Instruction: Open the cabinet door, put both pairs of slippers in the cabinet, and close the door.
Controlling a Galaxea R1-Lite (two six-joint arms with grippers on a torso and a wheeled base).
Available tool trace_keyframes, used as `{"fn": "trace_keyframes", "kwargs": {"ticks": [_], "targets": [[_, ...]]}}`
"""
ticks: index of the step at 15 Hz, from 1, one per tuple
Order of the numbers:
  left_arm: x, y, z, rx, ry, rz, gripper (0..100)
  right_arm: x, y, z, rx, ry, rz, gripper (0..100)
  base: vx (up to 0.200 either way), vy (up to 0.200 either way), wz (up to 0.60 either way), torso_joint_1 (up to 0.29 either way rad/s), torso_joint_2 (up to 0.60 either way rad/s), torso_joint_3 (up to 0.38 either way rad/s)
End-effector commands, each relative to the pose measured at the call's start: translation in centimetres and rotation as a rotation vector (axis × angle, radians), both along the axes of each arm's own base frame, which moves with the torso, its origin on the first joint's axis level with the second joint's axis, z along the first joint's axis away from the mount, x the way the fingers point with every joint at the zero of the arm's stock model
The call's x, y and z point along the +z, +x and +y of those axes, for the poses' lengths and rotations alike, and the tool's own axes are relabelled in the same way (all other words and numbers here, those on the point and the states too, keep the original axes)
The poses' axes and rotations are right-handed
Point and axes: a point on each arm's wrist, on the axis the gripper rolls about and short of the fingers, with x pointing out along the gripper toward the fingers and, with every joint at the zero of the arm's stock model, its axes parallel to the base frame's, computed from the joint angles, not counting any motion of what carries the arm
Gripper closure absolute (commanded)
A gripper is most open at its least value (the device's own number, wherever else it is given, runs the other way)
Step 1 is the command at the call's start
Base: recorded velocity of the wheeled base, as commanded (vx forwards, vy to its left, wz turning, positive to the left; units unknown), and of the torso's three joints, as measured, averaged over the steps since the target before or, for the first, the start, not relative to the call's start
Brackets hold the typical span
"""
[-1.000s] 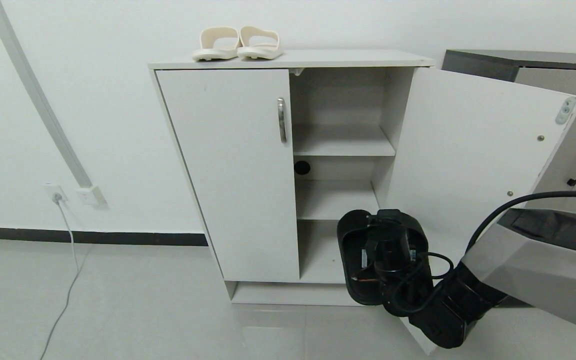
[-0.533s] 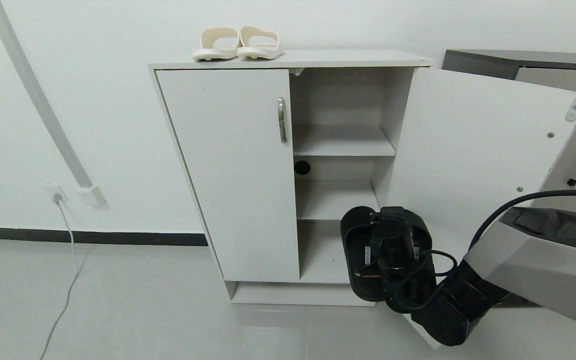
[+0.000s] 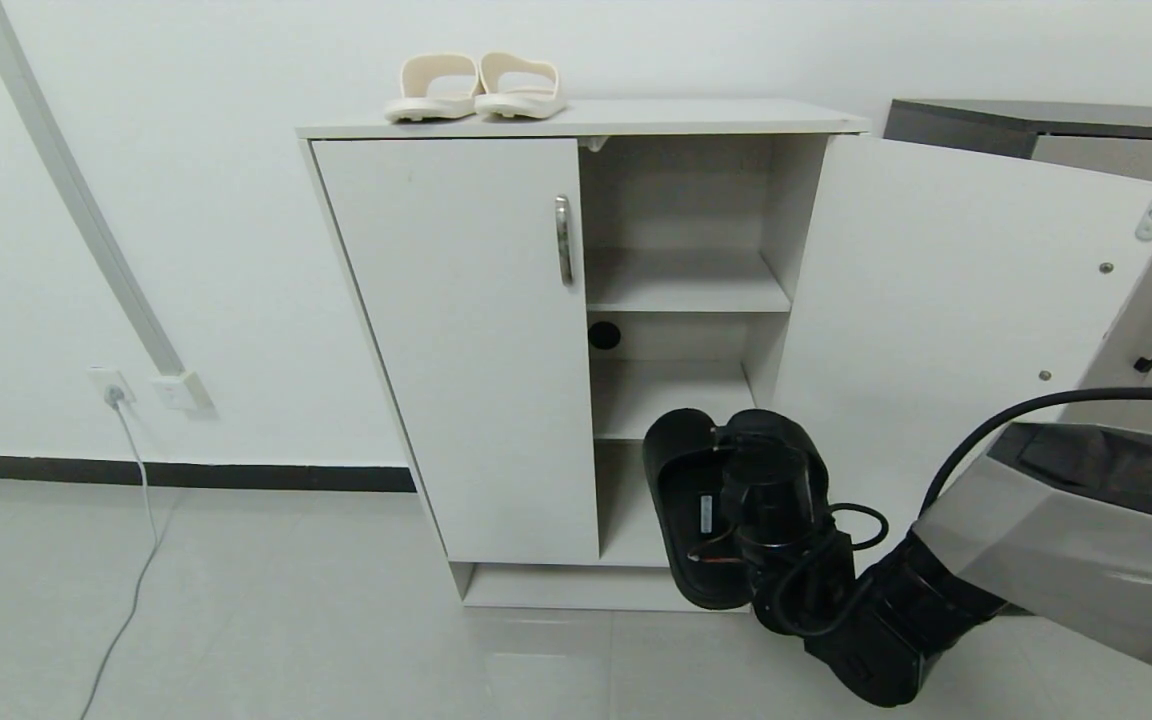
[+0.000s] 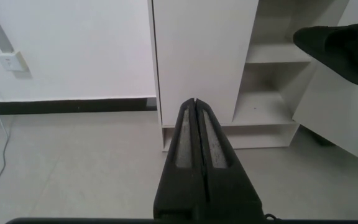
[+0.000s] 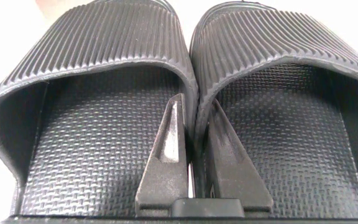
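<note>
Black ribbed rubber slippers point(image 3: 688, 500) pinched in right pincer point(image 5: 194, 104) before bottom shelf point(image 3: 631, 520) of white two-door cabinet point(image 3: 456, 350); left pincer point(image 4: 194, 106) closed, empty. Placing step: needs pushing inward, lowering, release.

I see the white two-door cabinet point(image 3: 696, 112) with its right door point(image 3: 936, 300) swung open; black ribbed slide slippers point(image 3: 678, 480) held side by side before the bottom shelf, cream slide slippers point(image 3: 476, 88) resting on top
</note>
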Motion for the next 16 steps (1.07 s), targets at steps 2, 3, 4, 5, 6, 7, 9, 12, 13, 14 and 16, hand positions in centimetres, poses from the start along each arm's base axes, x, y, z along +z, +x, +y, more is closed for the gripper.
{"fn": "trace_keyframes", "kwargs": {"ticks": [2, 3, 4, 5, 6, 7, 9, 12, 13, 14, 16], "targets": [[0.0, 0.0, 0.0, 0.0, 0.0, 0.001, 100, -1.6, 1.5, 1.6, 0.005, 0.003, -0.005, 100, 0.0, 0.0, 0.0, 0.0, 0.0, 0.0], [0.0, 0.0, 0.0, 0.0, 0.001, 0.001, 100, -1.8, 1.9, 2.0, 0.005, 0.009, -0.012, 100, 0.0, 0.0, 0.0, 0.0, 0.0, 0.0], [0.0, 0.0, 0.0, 0.0, 0.0, 0.001, 100, -1.8, 2.1, 2.1, 0.005, 0.011, -0.015, 100, 0.0, 0.0, 0.0, 0.0, 0.0, 0.0], [0.0, 0.0, 0.0, 0.0, 0.001, 0.001, 100, -1.7, 2.1, 2.1, 0.006, 0.011, -0.017, 100, 0.0, 0.0, 0.0, 0.0, 0.0, 0.0], [0.0, 0.0, 0.0, 0.0, 0.001, 0.001, 100, -1.7, 2.1, 2.1, 0.007, 0.004, -0.018, 100, 0.0, 0.0, 0.0, 0.0, 0.0, 0.0], [0.0, 0.0, 0.0, 0.0, 0.001, 0.001, 100, -1.8, 2.1, 2.2, 0.007, 0.002, -0.015, 100, 0.0, 0.0, 0.0, 0.0, 0.0, 0.0], [0.0, 0.0, 0.0, 0.0, 0.001, 0.001, 100, -2.2, 2.1, 2.3, 0.009, -0.005, -0.01, 100, 0.0, 0.0, 0.0, 0.0, 0.0, 0.0], [0.0, 0.0, 0.0, -0.001, 0.001, 0.001, 100, -2.4, 2.1, 2.3, 0.009, -0.007, -0.008, 100, 0.0, 0.0, 0.0, 0.0, 0.0, 0.0], [0.0, 0.0, 0.0, -0.001, 0.001, 0.001, 100, -2.4, 2.1, 2.3, 0.009, -0.007, -0.008, 100, 0.0, 0.0, 0.0, 0.002, 0.0, -0.129], [0.0, 0.0, 0.0, -0.001, 0.001, 0.001, 100, -2.4, 2.1, 2.3, 0.009, -0.008, -0.007, 100, 0.0, 0.0, 0.0, -0.002, 0.0, -0.159], [0.0, 0.0, 0.0, -0.001, 0.001, 0.001, 100, -3.0, 2.1, 2.4, 0.009, -0.018, 0.003, 100, 0.0, 0.0, 0.0, 0.002, 0.0, -0.188]]}}
